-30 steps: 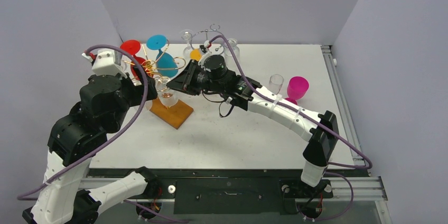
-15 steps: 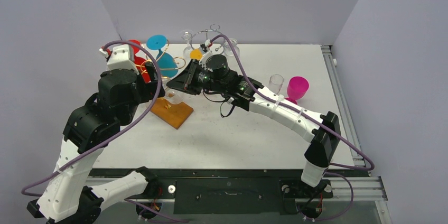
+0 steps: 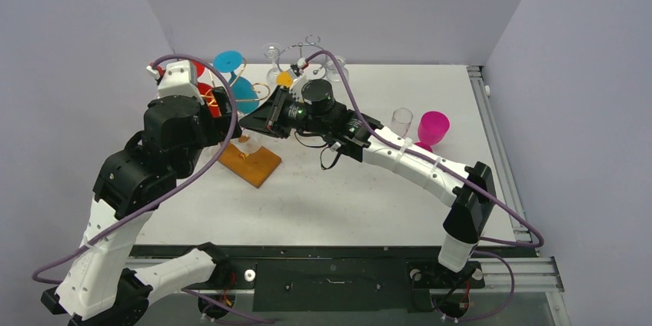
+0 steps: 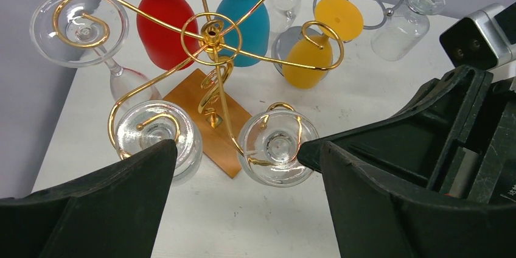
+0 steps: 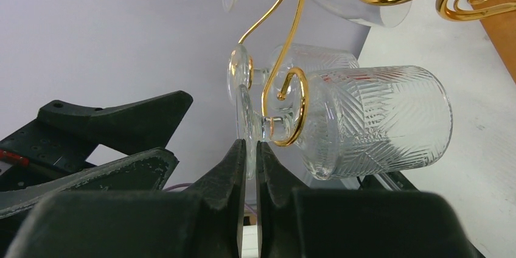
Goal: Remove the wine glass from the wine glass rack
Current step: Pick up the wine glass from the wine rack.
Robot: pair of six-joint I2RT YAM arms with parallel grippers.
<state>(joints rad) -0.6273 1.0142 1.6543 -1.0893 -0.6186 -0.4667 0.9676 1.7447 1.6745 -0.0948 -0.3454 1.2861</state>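
The gold wire wine glass rack (image 4: 211,30) stands on a wooden base (image 3: 250,163) at the table's back left, with several glasses hanging upside down. My right gripper (image 5: 251,145) is shut on the flat foot (image 5: 246,125) of a clear patterned wine glass (image 5: 371,118), which still hangs in a gold hook (image 5: 291,103). In the left wrist view this glass (image 4: 278,146) is seen from above. My left gripper (image 4: 246,160) is open and empty, hovering above the rack's near side, over that glass and another clear one (image 4: 157,136).
Red (image 4: 163,24) and blue (image 4: 246,20) glasses and a further clear one (image 4: 79,24) hang on the rack. A silver wire rack (image 3: 301,51) with clear and yellow glasses stands behind. A pink cup (image 3: 433,128) and a clear tumbler (image 3: 400,121) stand at the right.
My left arm has moved slightly to the right, its gripper still over the rack. My right gripper has stayed at the clear glass's foot, shifted slightly left.
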